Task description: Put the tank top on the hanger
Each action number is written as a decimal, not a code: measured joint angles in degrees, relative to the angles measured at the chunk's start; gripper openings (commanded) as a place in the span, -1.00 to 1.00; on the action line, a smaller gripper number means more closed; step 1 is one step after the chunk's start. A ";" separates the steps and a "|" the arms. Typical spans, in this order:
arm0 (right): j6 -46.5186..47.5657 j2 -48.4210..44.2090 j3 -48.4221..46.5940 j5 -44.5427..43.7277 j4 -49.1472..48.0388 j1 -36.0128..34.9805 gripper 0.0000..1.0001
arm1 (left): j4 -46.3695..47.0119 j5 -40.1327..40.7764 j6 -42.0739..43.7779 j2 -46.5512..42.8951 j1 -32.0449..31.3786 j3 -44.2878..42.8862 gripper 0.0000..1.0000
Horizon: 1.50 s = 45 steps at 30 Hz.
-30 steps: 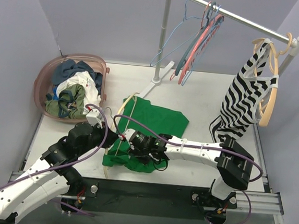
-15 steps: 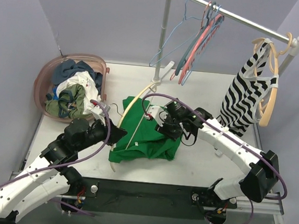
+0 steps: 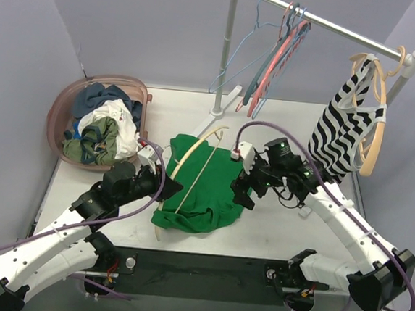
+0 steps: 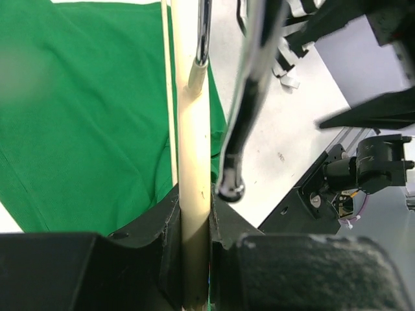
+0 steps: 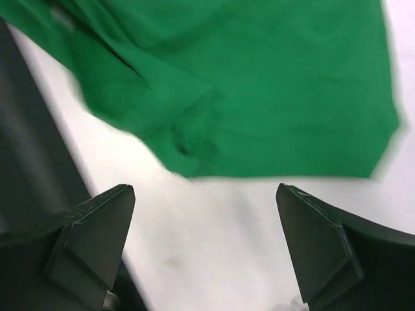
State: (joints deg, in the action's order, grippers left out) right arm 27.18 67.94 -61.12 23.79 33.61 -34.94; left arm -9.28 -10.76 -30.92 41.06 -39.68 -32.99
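Note:
The green tank top (image 3: 215, 189) lies crumpled on the table between the two arms. Across it lies the cream hanger (image 3: 175, 164), its arch running from the near left to the far middle, its thin lower bar (image 3: 194, 178) over the cloth. My left gripper (image 3: 170, 187) is shut on the hanger (image 4: 193, 149) at the arch's middle, beside the metal hook (image 4: 249, 97). My right gripper (image 3: 247, 189) hangs open over the tank top's right edge. In the right wrist view, bare table shows between the fingers of the right gripper (image 5: 204, 194), with the tank top (image 5: 272, 84) beyond them.
A pink laundry basket (image 3: 55, 113) full of clothes stands at the far left. At the back is a clothes rack (image 3: 228, 48) with thin pink and blue hangers (image 3: 275, 52). A zebra-striped top (image 3: 340, 131) hangs on a tan hanger (image 3: 374, 145) at the far right.
My right gripper has opened, let go of the tank top and drawn back to the right. The near part of the cloth has been pulled a little to the right. The left gripper has kept hold of the hanger and turned it.

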 measured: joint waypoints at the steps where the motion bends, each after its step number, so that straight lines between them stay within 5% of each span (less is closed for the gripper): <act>1: -2.71 -1.07 1.01 6.47 -0.96 1.62 1.00 | 0.11 -0.11 -0.04 -0.02 0.07 0.33 -1.00; 4: -9.35 0.79 3.67 20.87 -4.96 7.48 0.88 | 0.13 -0.15 -0.15 -0.35 0.15 1.22 -1.00; 7: -12.22 6.99 6.27 23.54 -8.44 5.77 0.94 | 0.04 0.13 -0.44 -1.11 0.17 1.75 -1.00; 14: -24.02 5.86 16.63 6.19 -17.25 -13.68 0.49 | 0.11 2.19 -1.95 -5.29 0.42 4.13 -1.00; 22: -35.98 13.94 12.81 -9.49 -21.92 -15.54 0.26 | -0.26 3.45 -3.63 -8.28 0.42 7.08 -1.00; 25: -37.73 17.09 11.08 -10.71 -22.21 -15.80 0.00 | -0.48 3.50 -3.63 -9.40 0.42 7.23 -1.00; 32: -36.68 18.82 10.03 -13.18 -21.46 -15.85 -1.00 | -1.33 3.43 -2.84 -10.82 0.42 7.26 -1.00; 38: -32.37 14.88 10.05 -16.28 -19.37 -13.05 -1.00 | -3.15 0.72 0.85 -12.90 0.44 7.23 -1.00; 45: -26.29 5.57 6.58 -10.25 -14.23 3.80 -1.00 | -3.82 -6.86 6.80 -14.95 0.46 5.29 -1.00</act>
State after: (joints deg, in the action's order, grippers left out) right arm 0.89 73.52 -54.54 13.54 19.38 -31.14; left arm -13.10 -17.63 -24.12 26.11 -39.22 -27.70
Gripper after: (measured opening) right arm 0.043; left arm 0.237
